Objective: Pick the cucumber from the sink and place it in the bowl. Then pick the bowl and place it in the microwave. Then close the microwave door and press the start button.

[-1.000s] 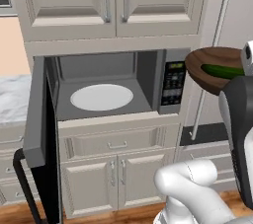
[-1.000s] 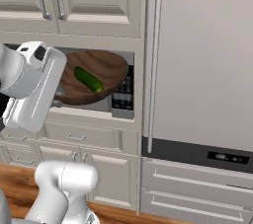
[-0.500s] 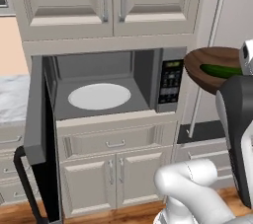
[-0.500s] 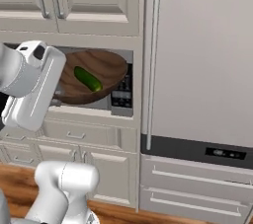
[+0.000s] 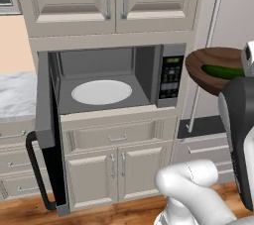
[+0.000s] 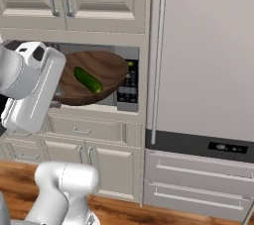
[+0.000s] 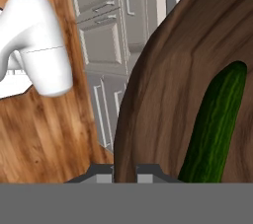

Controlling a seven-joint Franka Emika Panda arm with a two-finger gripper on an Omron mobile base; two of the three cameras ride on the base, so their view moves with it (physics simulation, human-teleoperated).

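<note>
The dark brown wooden bowl hangs in the air, with my gripper shut on its rim. The dark green cucumber lies inside it. In the left base view the bowl with the cucumber floats right of the microwave, level with its button panel. In the right base view the bowl and cucumber cover the microwave opening. The microwave door stands swung wide to the left. The white turntable plate lies bare in the cavity. The sink is out of view.
Beige cabinets hang above the microwave, with drawers and doors below it. A tall grey fridge with a long handle stands right of the microwave. A marble counter lies at the left. The floor is wood.
The whole picture has shifted very slightly, so the camera has crept a little. The bowl with the cucumber stays in my grip at the same height.
</note>
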